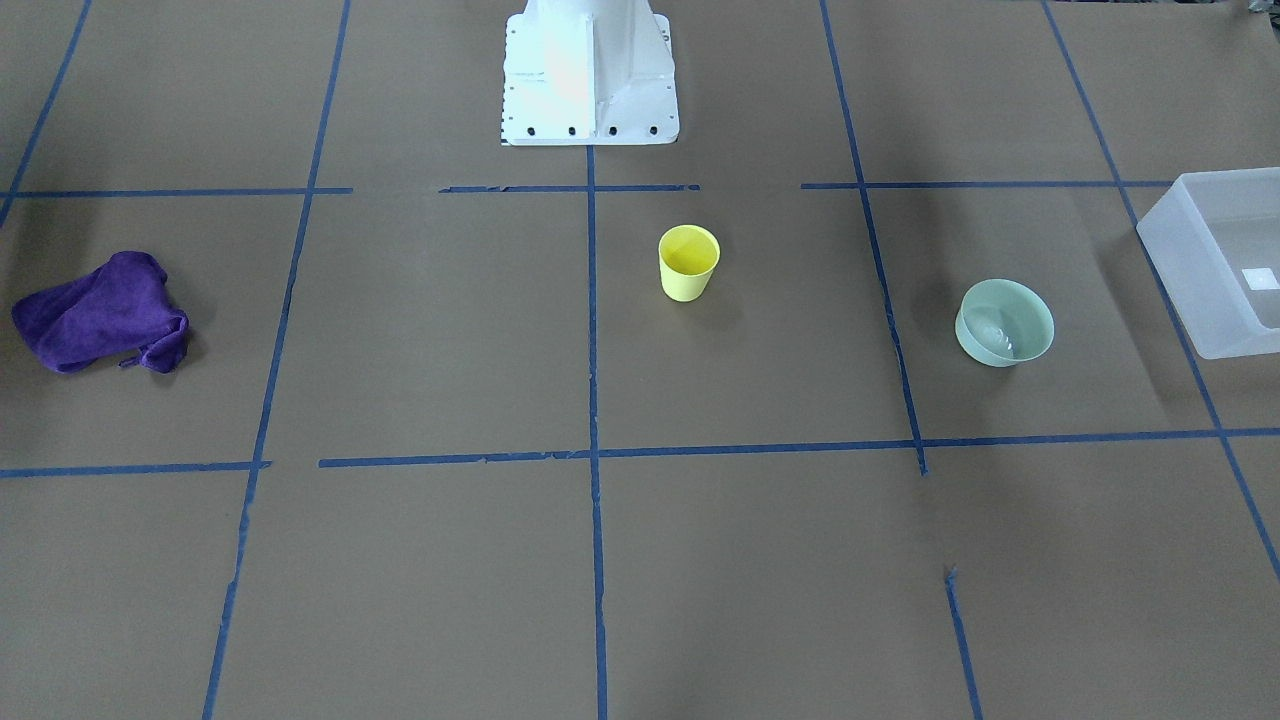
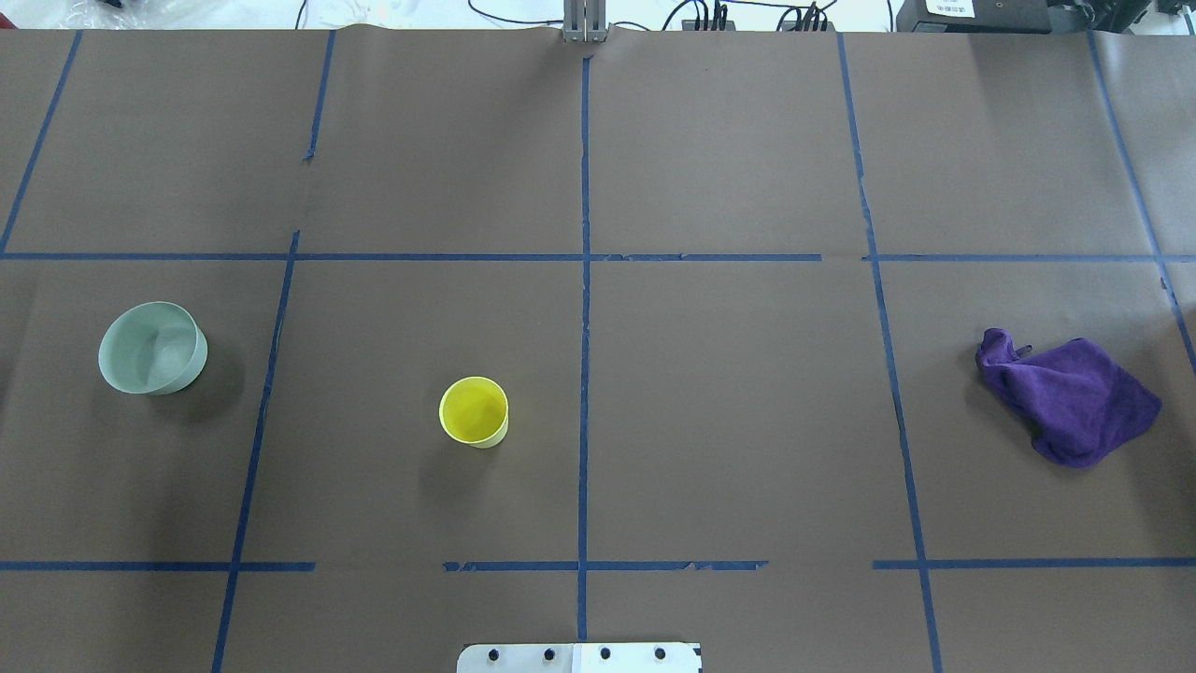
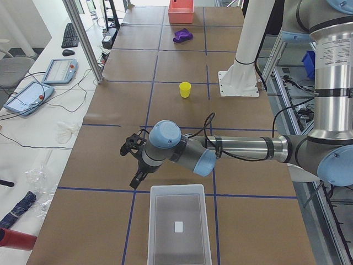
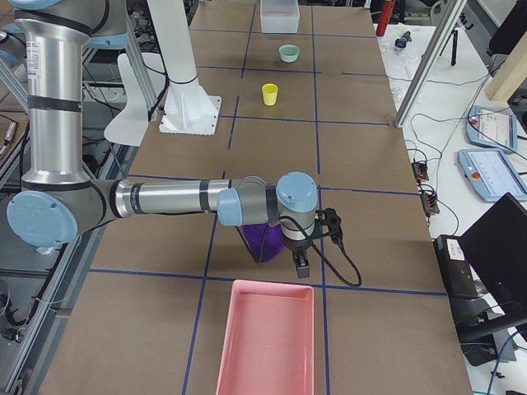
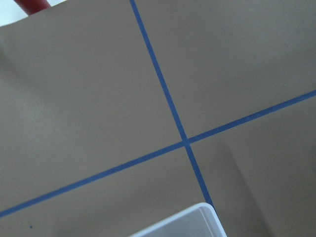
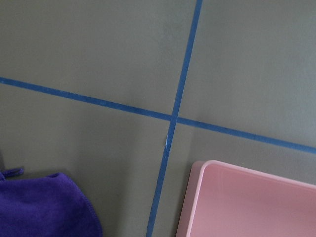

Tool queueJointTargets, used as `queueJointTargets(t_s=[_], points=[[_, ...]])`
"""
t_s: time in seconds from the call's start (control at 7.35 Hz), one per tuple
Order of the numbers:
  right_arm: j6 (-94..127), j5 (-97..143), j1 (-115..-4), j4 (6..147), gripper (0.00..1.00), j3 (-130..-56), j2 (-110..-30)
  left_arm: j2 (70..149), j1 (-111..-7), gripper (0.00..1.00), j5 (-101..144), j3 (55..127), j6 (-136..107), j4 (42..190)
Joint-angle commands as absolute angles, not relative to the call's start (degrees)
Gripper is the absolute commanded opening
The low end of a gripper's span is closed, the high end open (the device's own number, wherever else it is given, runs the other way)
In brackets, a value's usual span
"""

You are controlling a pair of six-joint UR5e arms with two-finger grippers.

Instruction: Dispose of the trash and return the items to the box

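Note:
The yellow cup (image 1: 689, 262) stands upright near the table's middle, also in the overhead view (image 2: 475, 411). The mint-green bowl (image 1: 1004, 322) sits upright on the robot's left side (image 2: 152, 347). The frosted box (image 1: 1190, 290) stands at the table's left end, empty but for its label (image 3: 151, 232). My left gripper (image 3: 135, 181) hangs over the table just beside the box; I cannot tell if it is open. My right gripper (image 4: 303, 265) hangs between the purple cloth (image 4: 262, 240) and a pink tray (image 4: 268, 341); I cannot tell its state either. Neither wrist view shows fingers.
The purple cloth (image 2: 1070, 397) lies crumpled on the robot's right side. The pink tray (image 6: 252, 202) stands at the right end of the table. The white pedestal (image 1: 590, 80) is at the robot's edge. Blue tape lines grid the brown table.

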State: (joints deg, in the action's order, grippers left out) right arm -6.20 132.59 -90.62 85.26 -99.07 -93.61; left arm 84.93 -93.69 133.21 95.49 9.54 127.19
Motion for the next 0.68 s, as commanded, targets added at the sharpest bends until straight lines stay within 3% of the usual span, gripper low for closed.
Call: queueJointTargets(t_s=[0.0,0.54], points=[[-5.02,132.36,-90.62,78.78,1.0,-98.88,-92.73,86.57,-91.78,1.0,133.5,93.43,3.84,141.29],[-0.18,133.15,-90.35,72.51,1.0,-96.6,-92.12,94.04,-68.89,1.0,120.5,99.73,-29.94,143.19]])
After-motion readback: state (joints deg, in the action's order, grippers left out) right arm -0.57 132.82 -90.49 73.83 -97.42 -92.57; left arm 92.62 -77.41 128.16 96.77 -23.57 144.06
